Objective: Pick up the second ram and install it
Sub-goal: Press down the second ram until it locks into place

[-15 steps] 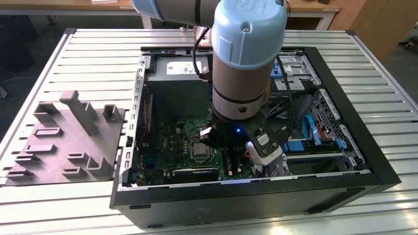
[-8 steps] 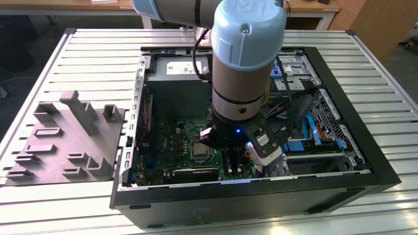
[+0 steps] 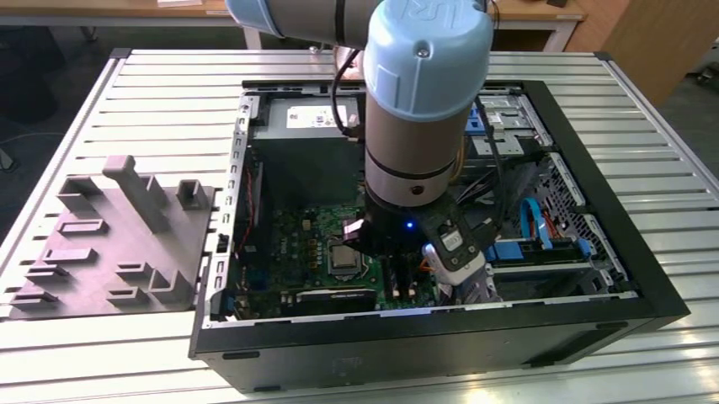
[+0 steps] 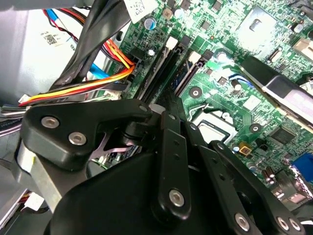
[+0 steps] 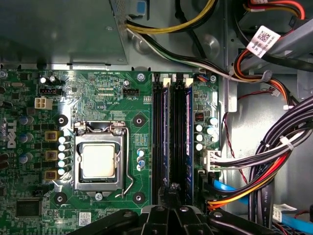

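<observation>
**Seating the second RAM: gripper low over the slot bank**

Black linkage gripper (image 5: 171, 196) sits directly above the long black plastic memory slots (image 5: 157, 137), at 3 o'clock from the silver square processor socket (image 5: 99, 160) in the first wrist view. Its fingers are closed. Two thin blue-green circuit strips stand in the slots; the second ram (image 5: 188, 132) looks to be one, which I cannot confirm. For good seating, my judgement: press straight down, evenly, and watch the pale end clips (image 5: 177, 77).

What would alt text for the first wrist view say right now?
Looking down into an open computer case, the gripper sits over long black memory slots beside the green motherboard's metal processor socket; bundled cables run alongside.
</observation>
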